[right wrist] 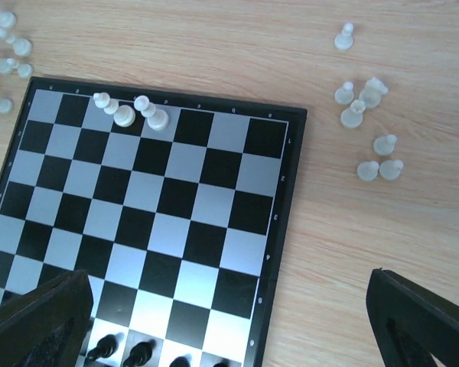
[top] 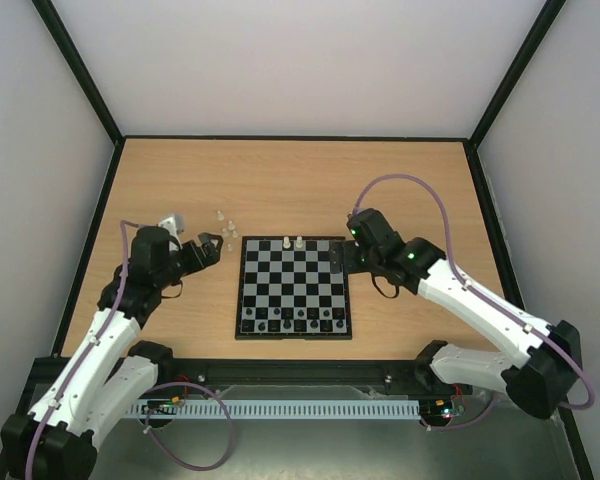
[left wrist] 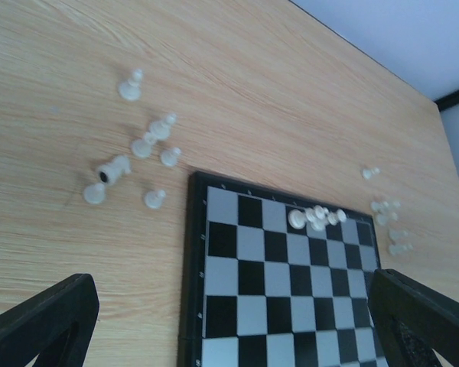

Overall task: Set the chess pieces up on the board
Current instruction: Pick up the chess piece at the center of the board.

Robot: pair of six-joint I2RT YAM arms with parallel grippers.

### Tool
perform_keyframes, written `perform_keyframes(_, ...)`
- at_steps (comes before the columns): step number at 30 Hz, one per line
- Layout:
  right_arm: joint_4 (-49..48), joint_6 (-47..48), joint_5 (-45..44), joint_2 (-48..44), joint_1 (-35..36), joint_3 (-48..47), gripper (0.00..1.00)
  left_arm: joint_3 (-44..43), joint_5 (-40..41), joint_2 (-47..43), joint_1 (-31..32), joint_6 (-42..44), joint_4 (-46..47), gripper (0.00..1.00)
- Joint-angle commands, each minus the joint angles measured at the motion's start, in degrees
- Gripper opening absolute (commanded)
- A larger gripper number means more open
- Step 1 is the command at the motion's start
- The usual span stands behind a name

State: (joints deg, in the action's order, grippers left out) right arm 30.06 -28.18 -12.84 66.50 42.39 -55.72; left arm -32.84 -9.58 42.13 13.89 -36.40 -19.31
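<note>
The board (top: 295,290) lies in the middle of the table, and shows too as board (left wrist: 283,290) and board (right wrist: 176,199). Two whitish chess pieces (top: 292,242) stand on its far row, seen also as chess pieces (right wrist: 138,115) and chess pieces (left wrist: 314,217). Loose whitish pieces (left wrist: 141,149) lie scattered on the wood off the board's far left corner, one on its side. More loose pieces (right wrist: 367,130) lie off the far right corner. My left gripper (top: 212,246) (left wrist: 237,336) hovers open by the board's left edge. My right gripper (top: 337,263) (right wrist: 229,336) hovers open and empty over the right edge.
Small black pieces (top: 295,318) stand on the board's two near rows, also visible as black pieces (right wrist: 115,352). The right arm (top: 420,270) covers the loose pieces by the far right corner in the top view. Black frame rails (top: 290,137) edge the table.
</note>
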Motion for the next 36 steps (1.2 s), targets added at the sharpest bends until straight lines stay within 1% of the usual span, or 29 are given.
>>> perform_keyframes(1,-1.0,-2.1,2.2,-3.4,0.2,2.6,0.99,-1.3,-5.3,0.6,3.3,1.2,-1.0,1.0)
perform_keyframes(3,-1.2,-1.8,4.4,-3.2,0.2,2.4,0.99,-2.2,-4.4,1.0,6.0,1.6,-2.3,0.99)
perform_keyframes(6,-1.7,-1.7,10.3,-2.9,0.2,2.4,0.99,-1.4,-3.2,0.0,9.6,0.3,-1.9,1.0)
perform_keyframes(9,-4.6,-2.2,20.7,-4.1,0.2,4.4,0.99,1.4,-2.4,-0.9,12.6,-1.5,1.2,0.99)
perform_keyframes(10,-5.4,-2.3,22.2,-4.4,0.2,5.1,0.99,1.7,-2.1,-0.7,13.4,-1.8,1.8,1.0)
perform_keyframes(12,-4.7,-2.1,21.7,-4.5,0.3,5.7,0.99,1.0,-0.5,0.7,14.6,-2.0,1.5,1.0)
perform_keyframes(14,-3.6,-2.0,19.0,-4.8,0.2,5.8,0.99,0.0,0.8,1.7,15.1,-1.6,1.6,1.0)
perform_keyframes(17,-5.4,-2.8,15.6,-7.1,0.2,7.2,0.99,-1.6,3.7,3.2,15.1,-1.1,1.8,1.0)
perform_keyframes(20,-6.2,-3.4,11.5,-7.9,0.2,6.4,0.99,-3.6,9.2,5.4,15.1,-1.8,0.7,0.99)
perform_keyframes(23,-5.9,-3.0,6.6,-6.1,0.1,3.9,0.99,-4.8,14.7,6.8,13.3,-3.1,-0.5,0.99)
perform_keyframes(25,-5.5,-2.7,5.2,-4.1,-0.2,1.8,0.99,-6.1,15.7,8.4,9.9,-2.6,-1.3,0.99)
perform_keyframes(27,-5.7,-2.4,5.2,-2.3,-1.2,-0.2,0.99,-7.8,15.2,10.7,4.9,-1.7,-2.1,0.99)
perform_keyframes(28,-5.9,-2.4,5.1,-1.4,-2.1,-1.0,0.99,-8.6,13.6,12.0,2.5,-1.3,-2.1,0.99)
perform_keyframes(31,-7.5,-2.8,6.7,0.9,-6.7,-2.7,0.99,-10.4,10.5,17.0,-3.2,-0.3,-0.3,0.99)
perform_keyframes(34,-9.1,-3.3,7.4,4.1,-11.0,-4.8,1.0,-13.4,11.2,23.2,-4.1,-0.4,2.9,0.99)
perform_keyframes(36,-8.5,-2.9,6.4,8.0,-12.8,-8.2,0.99,-15.1,11.4,27.0,-4.1,-1.3,4.7,1.0)
